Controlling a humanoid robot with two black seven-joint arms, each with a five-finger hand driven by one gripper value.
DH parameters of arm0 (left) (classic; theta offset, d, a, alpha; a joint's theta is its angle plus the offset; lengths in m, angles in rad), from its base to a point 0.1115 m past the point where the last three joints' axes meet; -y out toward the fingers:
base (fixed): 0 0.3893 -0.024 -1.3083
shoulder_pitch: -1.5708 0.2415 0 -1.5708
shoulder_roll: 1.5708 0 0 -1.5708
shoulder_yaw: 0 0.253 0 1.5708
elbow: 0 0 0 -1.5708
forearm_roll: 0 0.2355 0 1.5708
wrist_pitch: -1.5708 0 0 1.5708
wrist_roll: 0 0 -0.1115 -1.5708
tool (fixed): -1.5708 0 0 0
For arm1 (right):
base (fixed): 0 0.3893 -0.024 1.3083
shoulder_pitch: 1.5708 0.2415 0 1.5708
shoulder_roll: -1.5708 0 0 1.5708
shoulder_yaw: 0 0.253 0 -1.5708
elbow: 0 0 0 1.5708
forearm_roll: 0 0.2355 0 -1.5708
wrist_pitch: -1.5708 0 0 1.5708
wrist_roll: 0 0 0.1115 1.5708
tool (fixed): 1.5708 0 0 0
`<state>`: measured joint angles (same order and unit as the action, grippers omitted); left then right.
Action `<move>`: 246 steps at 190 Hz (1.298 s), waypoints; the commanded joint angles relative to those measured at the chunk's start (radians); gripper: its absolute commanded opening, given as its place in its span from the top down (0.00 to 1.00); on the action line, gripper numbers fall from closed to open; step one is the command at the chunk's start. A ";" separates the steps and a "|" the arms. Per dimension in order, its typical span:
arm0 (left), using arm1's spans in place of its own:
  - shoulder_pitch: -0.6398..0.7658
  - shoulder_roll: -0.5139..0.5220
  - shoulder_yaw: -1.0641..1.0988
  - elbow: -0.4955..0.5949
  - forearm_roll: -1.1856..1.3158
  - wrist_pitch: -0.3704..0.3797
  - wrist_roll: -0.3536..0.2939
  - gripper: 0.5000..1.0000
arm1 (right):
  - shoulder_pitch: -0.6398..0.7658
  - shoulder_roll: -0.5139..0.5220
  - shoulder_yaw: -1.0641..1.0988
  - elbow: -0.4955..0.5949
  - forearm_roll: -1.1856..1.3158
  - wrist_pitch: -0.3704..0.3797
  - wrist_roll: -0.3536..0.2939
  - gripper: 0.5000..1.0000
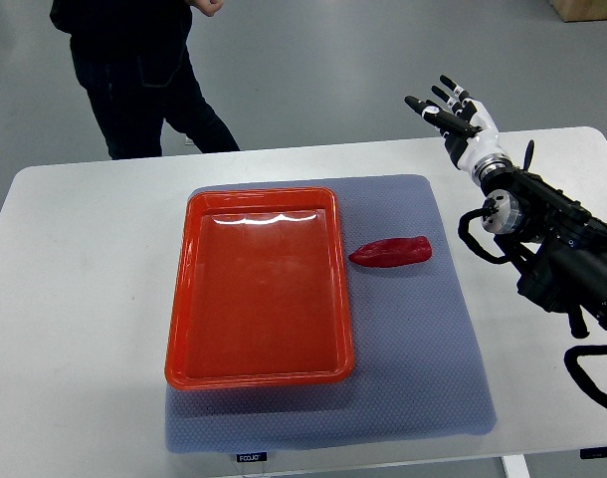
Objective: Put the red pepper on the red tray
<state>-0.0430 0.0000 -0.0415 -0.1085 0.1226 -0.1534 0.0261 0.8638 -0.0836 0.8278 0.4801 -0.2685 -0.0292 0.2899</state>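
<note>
Top view: red pepper (391, 251) beside red tray (259, 289), right hand (453, 112) apart.

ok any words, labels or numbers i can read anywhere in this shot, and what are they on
Small dark label on the table's near edge: white print, too small to read for sure.
Second dark label at the right of that edge: unreadable.
Red tray, red pepper, grey mat: no text.

— What gets cut off here?
— The person (144, 70) behind the table (75, 299) – the top edge takes everything above the chest. A cardboard box (587, 8) shows only as a corner, top right.
— And the robot?
— The right arm (557, 249) runs out at the right edge. The label (251, 457) on the table's front is too small to read.
</note>
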 commanded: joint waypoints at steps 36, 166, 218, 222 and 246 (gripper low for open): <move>-0.002 0.000 0.002 0.000 0.000 0.000 0.000 0.00 | 0.001 -0.001 0.001 0.000 0.000 -0.002 0.000 0.15; 0.014 0.000 0.002 -0.006 0.002 0.000 0.001 0.00 | 0.000 -0.001 0.001 -0.008 0.000 -0.003 0.000 0.16; 0.006 0.000 0.003 -0.003 0.002 0.000 0.000 0.00 | 0.001 -0.005 -0.009 -0.003 -0.001 -0.023 -0.002 0.16; 0.006 0.000 0.003 -0.003 0.002 0.000 0.001 0.00 | 0.003 -0.005 -0.009 -0.003 -0.001 -0.026 -0.002 0.15; 0.006 0.000 0.003 -0.003 0.002 0.000 0.001 0.00 | -0.002 -0.027 -0.010 0.003 -0.001 -0.054 -0.003 0.15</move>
<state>-0.0368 0.0000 -0.0383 -0.1122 0.1237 -0.1534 0.0269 0.8646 -0.0943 0.8222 0.4804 -0.2696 -0.0618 0.2895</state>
